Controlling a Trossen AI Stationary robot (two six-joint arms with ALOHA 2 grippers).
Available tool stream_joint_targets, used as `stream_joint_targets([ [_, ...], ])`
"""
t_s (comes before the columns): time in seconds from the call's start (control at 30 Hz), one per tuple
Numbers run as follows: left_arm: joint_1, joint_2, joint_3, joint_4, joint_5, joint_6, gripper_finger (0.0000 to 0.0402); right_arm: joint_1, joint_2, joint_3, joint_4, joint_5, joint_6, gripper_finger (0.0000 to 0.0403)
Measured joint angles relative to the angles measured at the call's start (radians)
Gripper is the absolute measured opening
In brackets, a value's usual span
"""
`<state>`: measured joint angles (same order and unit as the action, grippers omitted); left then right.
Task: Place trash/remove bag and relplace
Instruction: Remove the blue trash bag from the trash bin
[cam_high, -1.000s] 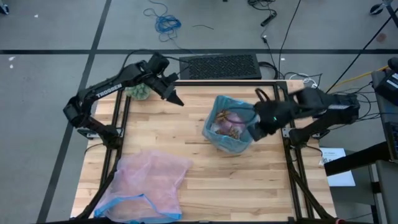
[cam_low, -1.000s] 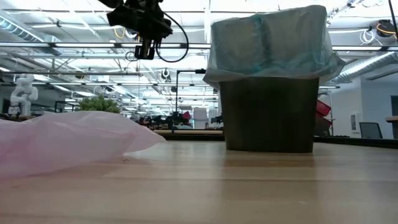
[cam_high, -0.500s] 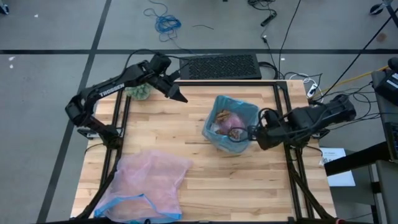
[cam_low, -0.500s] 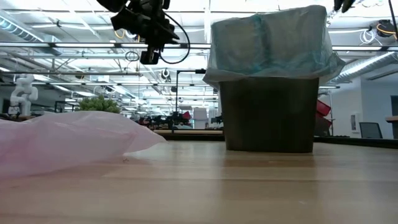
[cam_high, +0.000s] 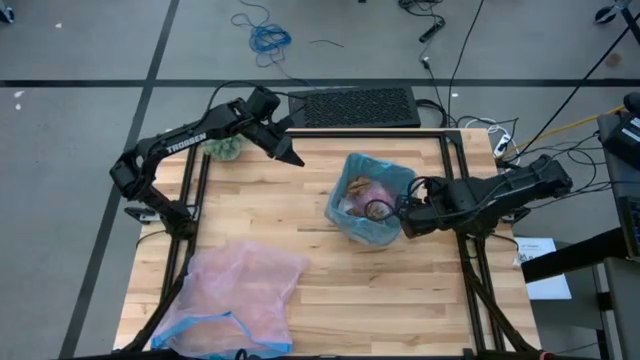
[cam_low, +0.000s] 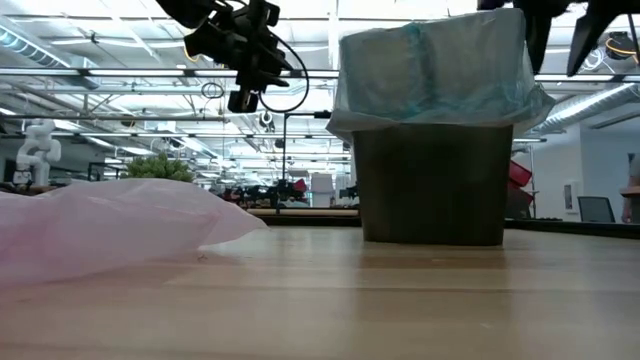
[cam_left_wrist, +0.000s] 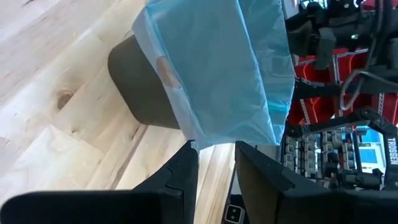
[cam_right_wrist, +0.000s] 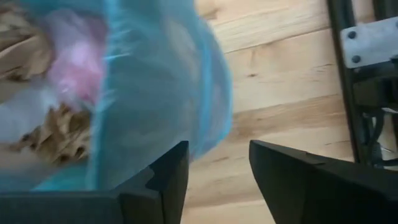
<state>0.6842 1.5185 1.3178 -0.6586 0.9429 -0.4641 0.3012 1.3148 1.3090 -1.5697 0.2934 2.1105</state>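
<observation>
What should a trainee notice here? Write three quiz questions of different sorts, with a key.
1. True or false: the light-blue bag lines the brown bin.
2. Which gripper is at the bin's rim? A) left gripper B) right gripper
3. Fill in: the pink bag lies flat on the ____.

Key: 1 true, with the trash inside it; 2 B; 3 wooden table.
</observation>
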Motion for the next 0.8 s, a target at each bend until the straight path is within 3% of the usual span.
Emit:
stream_joint_targets([
  [0.17,0.0,0.0,0.0,0.0,0.0,0.001,0.0103,-0.001,0.0,-0.074,0.055,0.046,0.039,0.0119],
  [0.4,0.0,0.0,0.0,0.0,-0.013,0.008,0.0103,-0.001,-0.002,-0.172,0.164,0.079,0.062,0.0011],
  [0.57,0.0,0.0,0.0,0.0,-0.013,0.006,0.0103,0.001,-0.001,-0.158,0.188,0.07,0.053,0.0002],
  [0.8,0.0,0.0,0.0,0.0,-0.013,0.007,0.0102,0.023,-0.003,0.054,0.098,0.149,0.019,0.0],
])
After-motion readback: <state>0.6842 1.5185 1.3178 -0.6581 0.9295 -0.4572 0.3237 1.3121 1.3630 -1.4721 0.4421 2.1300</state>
